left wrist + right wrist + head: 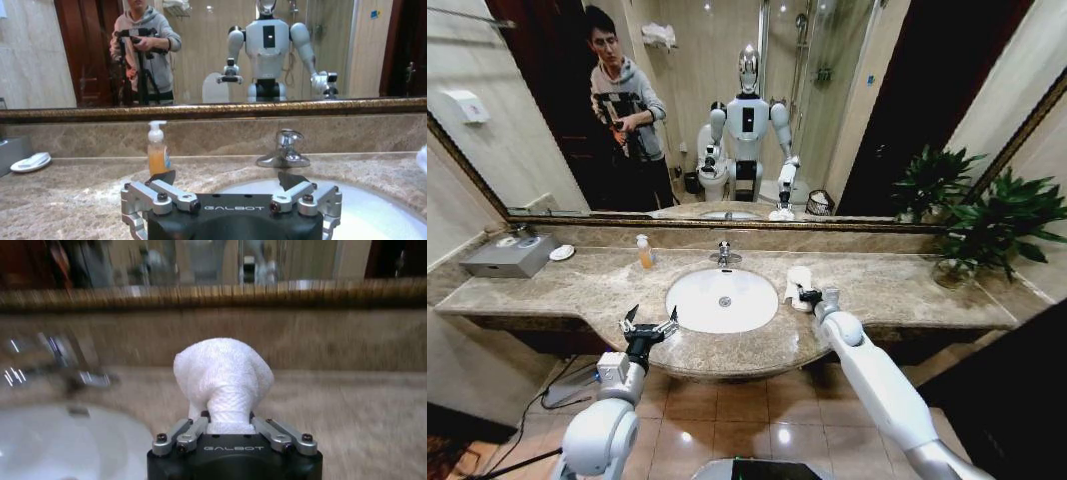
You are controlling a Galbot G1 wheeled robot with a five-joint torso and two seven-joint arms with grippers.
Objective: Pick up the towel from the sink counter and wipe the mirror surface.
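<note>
Right tool is clamped on the towel, right of the basin; left tool gapes, idle. Pickup looks unfinished; mirror not yet wiped.

A bathroom — marble sink counter, faucet, wide wall mirror.

The right black-and-silver metal gripper is pinching a nubbly white terry-cloth towel, while polished beige mottled marble counter is gleaming beyond it beneath the glossy bronze-framed mirror.
</note>
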